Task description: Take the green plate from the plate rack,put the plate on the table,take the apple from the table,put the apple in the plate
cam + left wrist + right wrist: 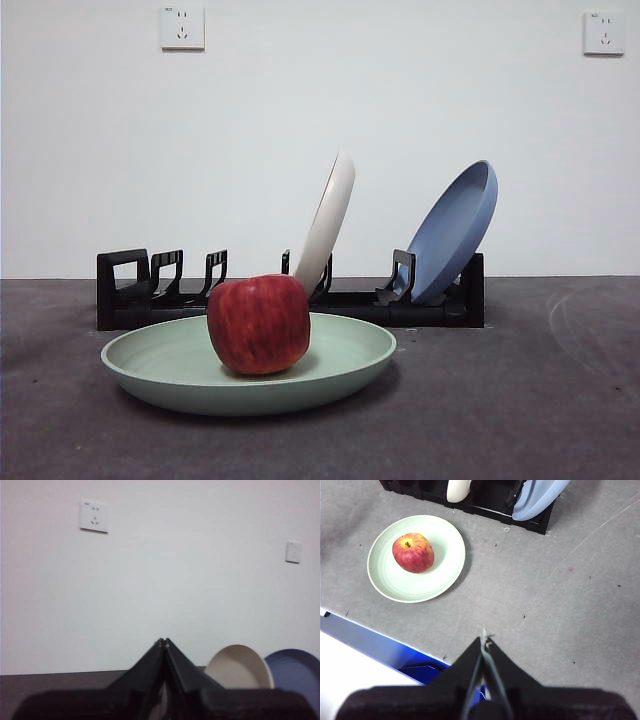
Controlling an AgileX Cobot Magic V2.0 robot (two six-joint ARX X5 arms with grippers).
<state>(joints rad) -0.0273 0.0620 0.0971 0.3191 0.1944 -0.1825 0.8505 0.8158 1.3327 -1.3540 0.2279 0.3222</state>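
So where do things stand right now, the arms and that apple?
Left pincer and right pincer shut, empty, pulled back. Deep red apple sits in pale mint green plate on dark grey table. Nothing in the way.

There are three plates: one green plate (340, 362), one white plate (328, 222) and one blue plate (458, 230). There is one apple (259, 323). There is one rack (125, 296), and it has five upright holders that can be counted in the front view. On the wall there are two sockets, one socket (182, 27) at the left and another socket (603, 32) at the right. Two tools are seen, the left tool (164, 642) and the right tool (484, 640).
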